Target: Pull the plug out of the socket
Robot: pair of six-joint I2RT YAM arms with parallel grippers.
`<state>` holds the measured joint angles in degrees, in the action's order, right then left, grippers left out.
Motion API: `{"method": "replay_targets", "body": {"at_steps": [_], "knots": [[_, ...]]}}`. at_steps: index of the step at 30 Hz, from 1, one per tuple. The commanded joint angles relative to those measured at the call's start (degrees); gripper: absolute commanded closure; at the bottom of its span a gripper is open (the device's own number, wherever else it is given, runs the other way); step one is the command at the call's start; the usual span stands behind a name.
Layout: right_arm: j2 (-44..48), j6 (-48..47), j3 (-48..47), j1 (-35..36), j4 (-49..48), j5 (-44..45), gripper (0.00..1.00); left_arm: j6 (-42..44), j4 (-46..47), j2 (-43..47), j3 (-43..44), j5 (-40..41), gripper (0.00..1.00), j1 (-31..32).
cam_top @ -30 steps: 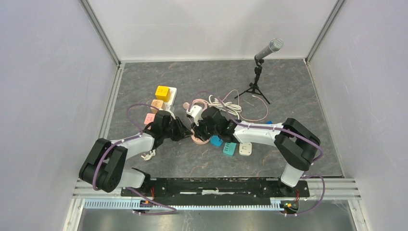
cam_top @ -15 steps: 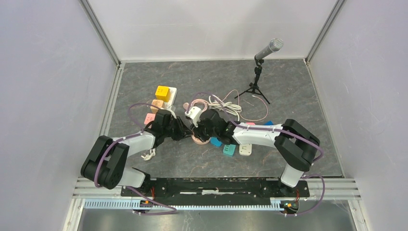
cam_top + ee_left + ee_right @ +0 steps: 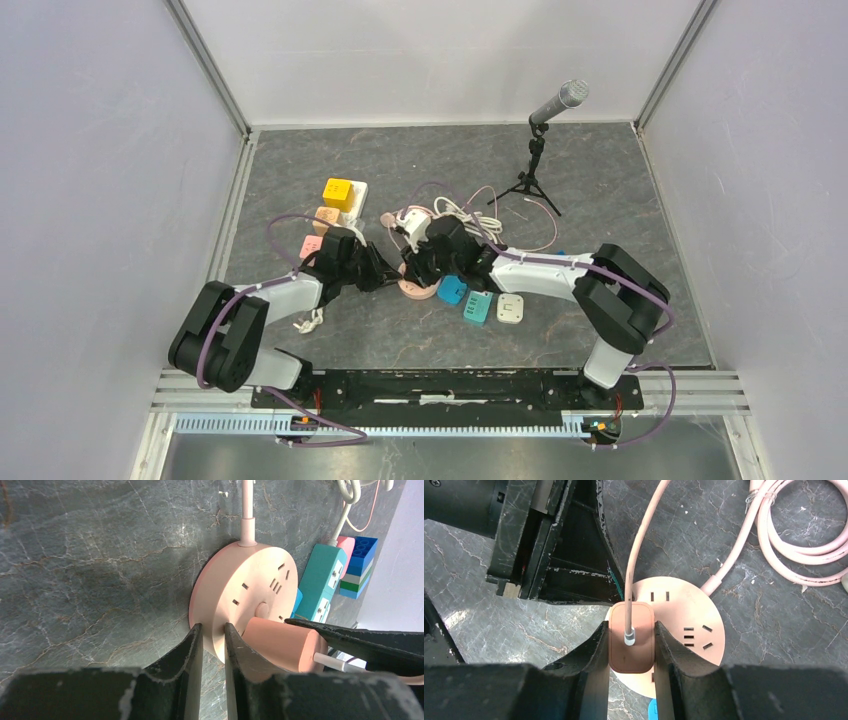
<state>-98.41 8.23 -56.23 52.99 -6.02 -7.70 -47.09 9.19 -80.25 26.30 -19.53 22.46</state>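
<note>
— Pinching the pink plug (image 3: 631, 650), our right gripper (image 3: 630, 630) sits right above the round socket (image 3: 689, 615).
— And our left gripper (image 3: 211, 640)?
— Its fingers (image 3: 192, 650) clamp the socket's rim; the plug is out, held just off the socket's face, near its edge.

Smooth matt pink plastic for socket (image 3: 684, 607) and plug (image 3: 631, 655). Scuffed black fingers (image 3: 591, 662). Veined grey stone-look tabletop (image 3: 100, 555) beneath the socket.

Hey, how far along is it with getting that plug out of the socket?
Both grips look set: the left gripper pinches the rim of the round pink socket, and the right gripper is clamped on the pink plug. The plug appears just clear of the socket face, so letting go is left.
</note>
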Motion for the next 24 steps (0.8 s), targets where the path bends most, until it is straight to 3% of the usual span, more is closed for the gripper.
{"method": "replay_targets", "body": {"at_steps": [1,8,19,24], "knots": [[1.1,1.2,-2.77,3.14,-10.47,-1.39,1.0,2.7,-11.98,-3.04,-3.28,4.61,0.73,0.66],[2.66,-4.09,-2.96,4.28,-7.83,6.12,1.0,2.7,-12.16,-2.8,-3.55,5.12,0.74,0.63],[11.81,-0.55,1.9,-1.83,-8.89,9.63,1.0,2.1,-13.35,0.32,-0.73,3.62,0.73,0.61],[11.82,3.17,4.13,-6.19,-4.91,14.3,1.0,2.5,-17.76,4.57,4.23,3.21,0.66,0.65]]}}
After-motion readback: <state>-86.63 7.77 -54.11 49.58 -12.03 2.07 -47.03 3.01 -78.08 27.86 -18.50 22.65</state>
